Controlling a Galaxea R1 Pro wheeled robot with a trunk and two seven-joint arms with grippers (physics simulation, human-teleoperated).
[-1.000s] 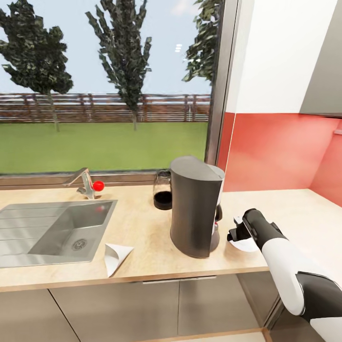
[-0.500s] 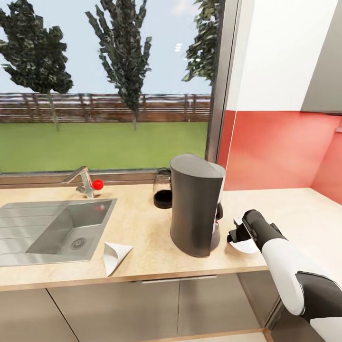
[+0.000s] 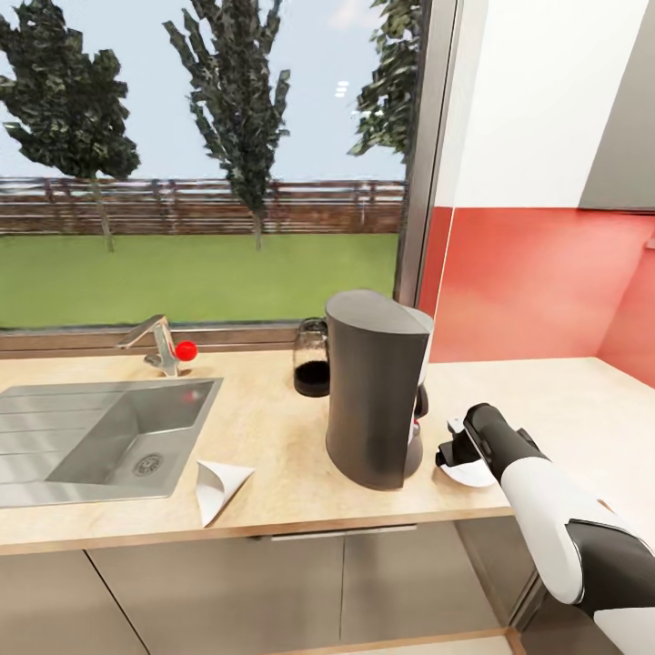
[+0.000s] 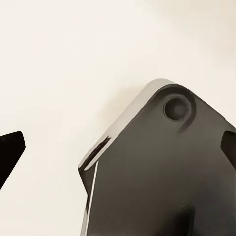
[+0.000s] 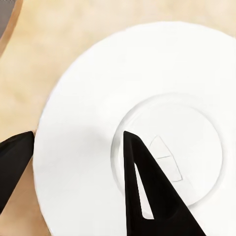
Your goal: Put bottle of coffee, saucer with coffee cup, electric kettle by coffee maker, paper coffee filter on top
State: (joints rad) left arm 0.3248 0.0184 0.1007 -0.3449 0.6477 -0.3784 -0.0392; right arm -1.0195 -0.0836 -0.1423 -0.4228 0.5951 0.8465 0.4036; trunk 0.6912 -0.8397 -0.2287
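Sink [image 3: 109,437] far left, paper filter [image 3: 218,487] lying on the surface [image 3: 273,437], not yet on the coffee maker [image 3: 373,387]. Kettle [image 3: 311,359] sits just behind the maker: looks done. Saucer [image 3: 466,473] is held up right beside the maker; your right gripper [image 5: 78,140] is closed on its rim, holding it. Left gripper [image 4: 118,147]: jaws apart, empty. Saucer, cup, coffee bottle, filter still to place.

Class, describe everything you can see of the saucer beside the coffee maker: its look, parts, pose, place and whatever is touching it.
The saucer is a small round plate, plain glossy white, with a raised ring marking a shallow central well. It is held by the right end effector above the beige wood-grain kitchen countertop, just right of the coffee maker, near the front edge. The right end effector is over it, one dark finger over the well, the other at the rim. No cup sits on it.
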